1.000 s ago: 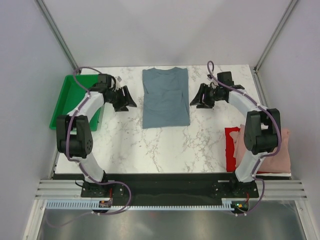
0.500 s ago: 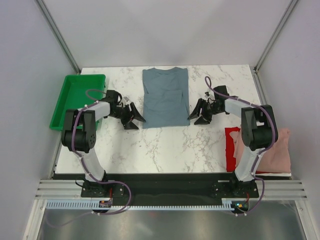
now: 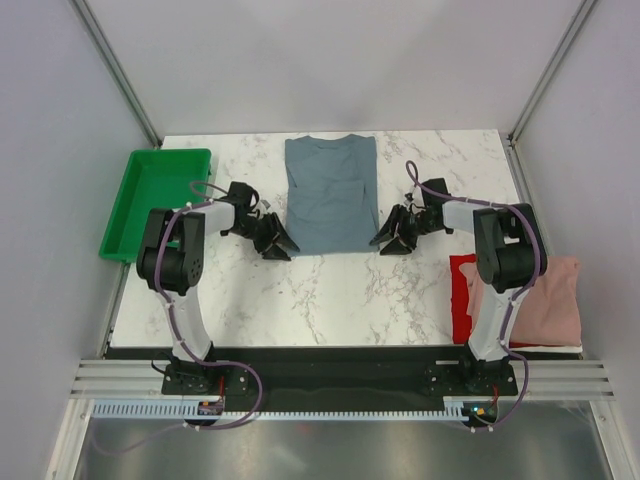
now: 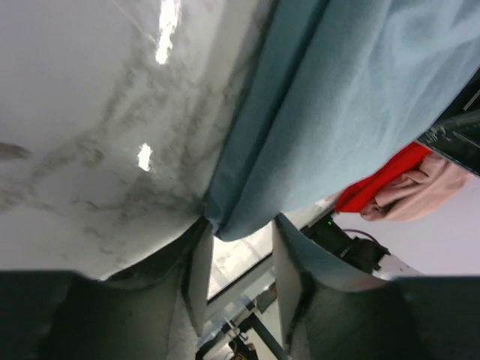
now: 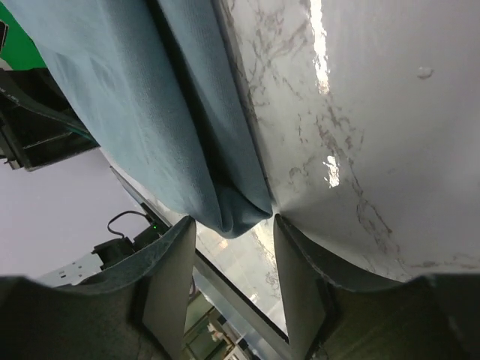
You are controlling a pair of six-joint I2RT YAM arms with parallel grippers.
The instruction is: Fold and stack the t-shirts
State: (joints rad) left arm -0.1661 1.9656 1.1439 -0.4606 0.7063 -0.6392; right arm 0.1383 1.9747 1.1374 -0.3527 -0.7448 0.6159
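Observation:
A slate blue-grey t-shirt point(image 3: 331, 194) lies folded lengthwise into a long rectangle at the back middle of the marble table. My left gripper point(image 3: 283, 246) is open at its near left corner point(image 4: 229, 225), whose tip lies between the fingers. My right gripper point(image 3: 386, 243) is open at its near right corner point(image 5: 240, 214), also between the fingers. A bright red t-shirt point(image 3: 463, 297) lies at the near right with a dusty pink t-shirt point(image 3: 545, 300) bunched on it. Both show far off in the left wrist view, the red shirt point(image 4: 379, 178) and the pink shirt point(image 4: 420, 195).
A green plastic tray point(image 3: 150, 200) stands at the left edge of the table, beside the left arm. Grey walls and metal posts close in the table on three sides.
Both grippers have come down the shirt's sides toward me, from its middle to its near corners, and closed in on it. The shirts have not moved.

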